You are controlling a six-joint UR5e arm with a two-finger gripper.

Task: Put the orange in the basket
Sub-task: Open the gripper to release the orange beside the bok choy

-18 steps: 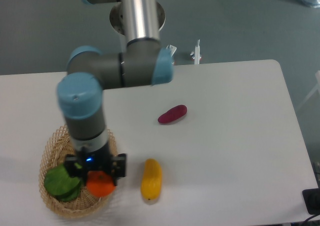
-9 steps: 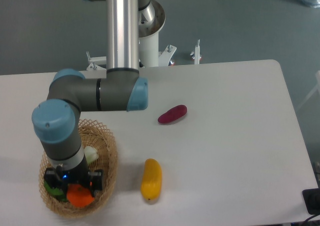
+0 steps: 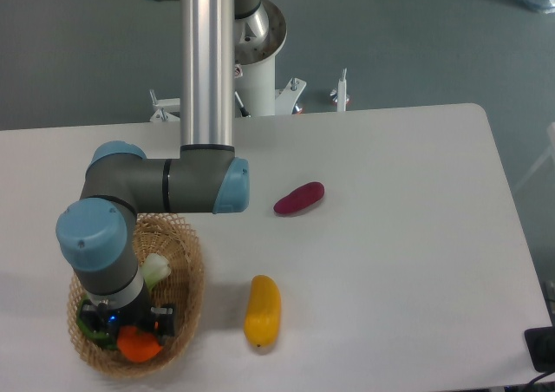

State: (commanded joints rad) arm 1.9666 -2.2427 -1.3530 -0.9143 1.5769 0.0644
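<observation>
Sitting inside the basket (image 3: 186,271) at the worktop's front-left corner, the orange (image 3: 139,346) looks firm, smooth, slip-prone; gripper (image 3: 128,329) directly over it, grip undeterminable.

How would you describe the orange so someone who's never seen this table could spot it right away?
Start at the woven basket near the table's front left corner, under the arm's blue-capped wrist. The orange lies inside at the basket's front, directly below the gripper. It is round and bright orange, unlike the green leafy item and pale piece beside it, or the long yellow fruit on the table.
</observation>
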